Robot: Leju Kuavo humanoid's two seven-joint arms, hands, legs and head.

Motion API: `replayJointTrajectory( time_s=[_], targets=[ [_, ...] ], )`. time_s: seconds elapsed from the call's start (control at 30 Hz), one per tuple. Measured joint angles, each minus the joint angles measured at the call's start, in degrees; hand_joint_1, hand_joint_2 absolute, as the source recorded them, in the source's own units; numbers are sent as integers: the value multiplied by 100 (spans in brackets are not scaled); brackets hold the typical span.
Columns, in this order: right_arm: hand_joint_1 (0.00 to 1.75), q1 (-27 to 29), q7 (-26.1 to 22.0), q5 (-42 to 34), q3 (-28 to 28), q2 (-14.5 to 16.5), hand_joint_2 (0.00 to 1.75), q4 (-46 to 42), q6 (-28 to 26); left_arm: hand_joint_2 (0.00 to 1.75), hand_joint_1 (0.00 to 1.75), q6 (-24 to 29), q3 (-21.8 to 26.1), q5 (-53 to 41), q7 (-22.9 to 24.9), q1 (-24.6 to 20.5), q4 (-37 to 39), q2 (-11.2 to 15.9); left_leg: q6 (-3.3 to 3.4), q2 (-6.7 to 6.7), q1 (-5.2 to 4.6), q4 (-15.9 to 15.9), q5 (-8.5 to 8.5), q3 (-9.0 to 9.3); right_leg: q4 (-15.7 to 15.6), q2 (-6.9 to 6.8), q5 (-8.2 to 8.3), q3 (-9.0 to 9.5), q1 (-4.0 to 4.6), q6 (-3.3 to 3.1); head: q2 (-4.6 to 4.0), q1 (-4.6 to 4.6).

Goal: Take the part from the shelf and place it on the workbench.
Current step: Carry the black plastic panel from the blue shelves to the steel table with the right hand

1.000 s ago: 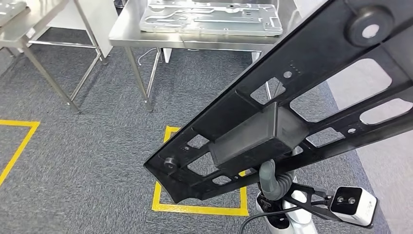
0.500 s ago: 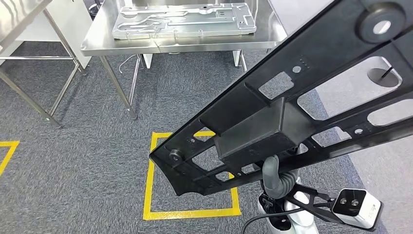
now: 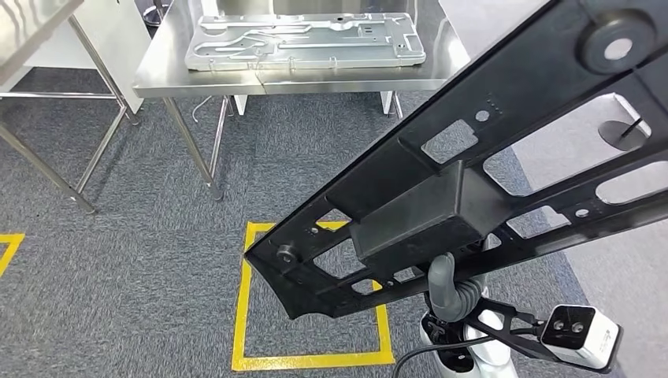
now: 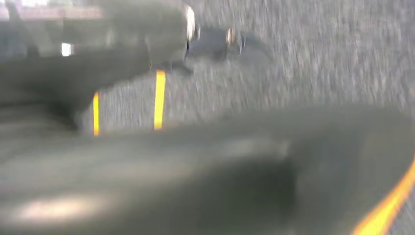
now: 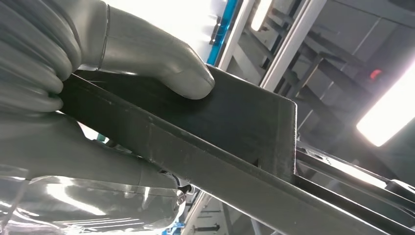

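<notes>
- Right wrist view: right robot hand point(image 5: 73, 73), grey thumb point(image 5: 161, 63) pressed on the flat top of the part's box-shaped section, the remaining fingers wrapped beneath; closed grip on the part.
- Left robot hand: the left wrist view is blurred over grey carpet; I cannot tell how its fingers lie.
- Part point(image 3: 473, 173): long black frame with cut-out windows and round bosses, carried in the air, tilted, running from low centre to the upper right of the head view; its raised box section sits directly above the hand's visible finger point(image 3: 441, 279).
- Floor: grey carpet point(image 3: 118, 260) with a yellow taped square point(image 3: 240, 315), partly under the part's lower end.
- Bench point(image 3: 157, 75): steel-topped, ahead and well apart from the part; a silver metal plate point(image 3: 307, 39) already lies on it.
- Second steel table point(image 3: 31, 24) at the far left.
- Risk, judged: the part is long and gripped at one spot only, so it could swing or twist in the grip while walking; its far end could strike the bench edge or the silver plate on approach.
</notes>
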Motion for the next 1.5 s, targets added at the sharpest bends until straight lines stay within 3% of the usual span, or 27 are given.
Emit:
replayJointTrajectory(
  time_s=[0.07,0.17,0.23,0.3,0.37,0.4,0.43,0.53,0.57,0.63,0.7,0.73,0.83,0.87,0.9,0.93,1.0,1.07,1.17,1.2,1.27,1.33,1.37,1.4,1.43,1.47,1.5],
  targets=[
    [175,17,2,-11,-18,2,175,7,9,0,0,13,-1,1,4,-15,2,0,-72,10,-2,-25,-105,109,-269,-7,208,91,42,-72,0,-2],
    [175,5,1,-24,-33,8,175,1,40,0,0,28,-1,6,8,-77,2,0,-173,21,17,227,-15,97,-324,34,51,267,55,-211,0,-3],
    [175,-4,0,-26,-35,15,175,2,72,0,0,35,-2,10,9,-95,2,-3,-211,15,29,844,30,-259,-382,39,-50,440,40,-279,0,-3],
    [175,-6,1,-25,-36,21,175,16,93,0,0,46,-3,15,9,-85,2,-8,-238,11,31,1486,-244,-756,-403,49,-178,601,49,-313,-1,-4],
    [175,-6,0,-26,-36,22,175,40,99,0,0,66,-3,18,8,-63,2,-8,-242,11,31,1690,-550,-1116,-404,80,-316,775,58,-322,-1,-3],
    [175,-6,0,-26,-36,22,175,50,101,0,0,77,-3,19,7,-52,2,-5,-228,11,28,1561,-534,-1188,-404,94,-387,871,62,-319,-1,-3],
    [175,-6,0,-25,-36,22,175,57,102,0,0,86,-3,19,5,-43,2,-2,-207,11,21,1293,-355,-1198,-404,103,-460,972,65,-312,-1,-3],
    [175,-7,1,-25,-38,22,175,85,104,0,0,99,-4,20,2,-7,11,25,-94,-2,-37,427,566,-1145,-409,119,-659,1189,80,-254,-1,-3],
    [175,-10,2,-22,-39,27,175,93,105,0,0,101,-4,20,2,-2,15,31,-54,-11,-56,317,723,-1138,-413,126,-699,1228,85,-222,0,-4],
    [175,-21,3,-22,-42,36,175,99,106,0,0,102,-5,21,1,-10,17,33,14,-28,-62,256,731,-1074,-401,132,-712,1276,97,-150,1,-4],
    [175,-36,1,-25,-44,39,175,97,104,0,0,99,-5,22,-2,-21,17,26,72,-35,-39,146,722,-935,-218,105,-709,1228,93,-83,1,-3],
    [175,-45,-1,-26,-45,39,175,96,105,0,0,97,-5,24,-5,-29,17,24,95,-39,-26,98,706,-862,12,91,-754,1099,84,-53,0,-2],
    [175,-42,-1,-26,-49,39,175,102,113,0,0,91,-5,43,-22,-36,17,24,128,-41,-21,55,581,-708,933,72,-1088,410,33,17,0,-3],
    [175,-36,0,-26,-52,39,175,108,114,0,0,90,-5,50,-30,-30,17,23,125,-44,-19,55,519,-643,1064,70,-1155,232,13,36,0,-3],
    [175,-33,0,-27,-60,39,175,114,114,0,0,89,-5,54,-37,-24,17,23,116,-48,-16,54,450,-562,1017,65,-1121,137,-4,51,0,-3],
    [175,-33,0,-28,-68,39,175,119,114,0,0,87,-5,57,-43,-17,17,22,102,-52,-12,54,378,-468,799,57,-961,126,-18,58,-1,-3],
    [175,-29,-1,-32,-90,39,175,127,115,0,0,87,-5,61,-55,-14,19,22,61,-56,-9,61,229,-291,123,24,-376,230,-22,41,-1,-3],
    [175,-19,0,-34,-108,38,175,135,120,0,0,86,-5,62,-65,-28,21,22,-3,-56,-14,47,110,-178,-271,4,-19,313,8,-18,-1,-3],
    [175,-19,0,-42,-125,43,175,129,128,0,0,85,-5,64,-79,-65,21,22,-111,-53,-4,184,132,-126,-374,29,-58,468,28,-136,0,-6],
    [175,-24,-1,-43,-128,47,175,124,135,0,0,85,-5,64,-84,-75,20,22,-136,-51,2,398,195,-207,-412,31,-101,556,20,-174,0,-7],
    [175,-30,-2,-39,-130,60,175,119,148,0,0,85,-7,64,-91,-92,20,19,-174,-49,16,1058,204,-620,-470,23,-196,735,6,-228,-1,-6],
    [175,-30,-1,-34,-130,67,175,121,152,0,0,86,-8,64,-94,-83,20,19,-208,-49,18,1649,-91,-1135,-485,31,-318,881,5,-252,-1,-7],
    [175,-28,0,-33,-130,68,175,123,149,0,0,88,-8,64,-93,-69,20,20,-223,-49,19,1765,-272,-1327,-485,45,-385,960,5,-254,-1,-7],
    [175,-25,0,-33,-130,68,175,126,144,0,0,90,-9,66,-93,-53,21,21,-228,-49,19,1731,-379,-1444,-485,61,-454,1048,4,-251,0,-7],
    [175,-24,0,-33,-130,68,175,127,141,0,0,91,-9,67,-92,-41,21,26,-222,-48,20,1551,-351,-1490,-485,75,-528,1145,2,-241,0,-7],
    [175,-24,0,-33,-130,68,175,128,139,0,0,92,-10,69,-92,-31,22,31,-210,-48,20,1251,-144,-1481,-485,82,-608,1247,1,-226,-1,-7],
    [175,-24,0,-33,-130,69,175,129,139,0,0,92,-10,73,-92,-18,22,36,-189,-45,17,894,223,-1456,-481,84,-689,1343,5,-204,-1,-7]
  ],
)
